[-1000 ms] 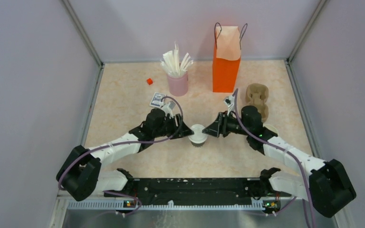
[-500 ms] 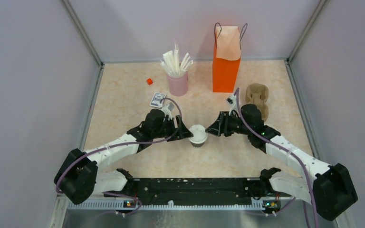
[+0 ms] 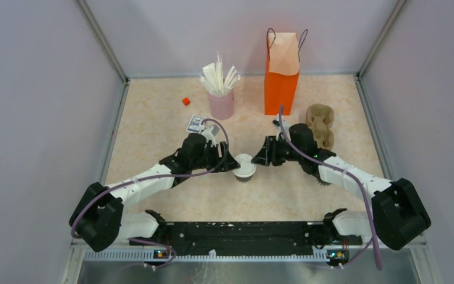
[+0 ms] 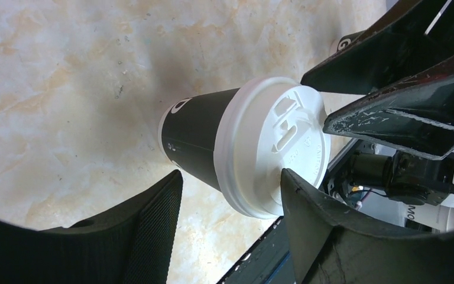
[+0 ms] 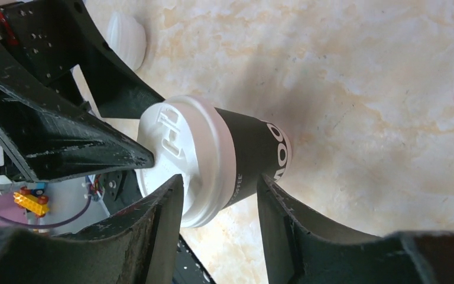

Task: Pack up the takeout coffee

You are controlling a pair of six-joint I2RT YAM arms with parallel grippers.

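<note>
Standing upright on the mottled beige tabletop [image 3: 153, 118], the takeout coffee [image 3: 245, 167] sits well in front of the orange bag [image 3: 281, 83], toward the arm bases and slightly left of it. In the overhead view the left end effector [image 3: 232, 164] and the right end effector [image 3: 260, 160] flank it, tips right at its sides. From the left wrist, the jaws stand partly open and grip nothing: one finger is level with the glossy moulded lid [image 4: 272, 148], the other lower, beside the matte dark paper wall. The right wrist shows much the same, with jaws roughly half apart and empty, and the tapered cup with pale lettering just beyond the fingertips. The cup looks light, and its thin paper wall would probably dent under a hard squeeze. The smooth plastic lid seems slippery and might pop off if pinched. The safest hold is likely across the wall just beneath the lid's rim, where the rim stiffens it, keeping the cup upright for lowering into the orange bag.
</note>
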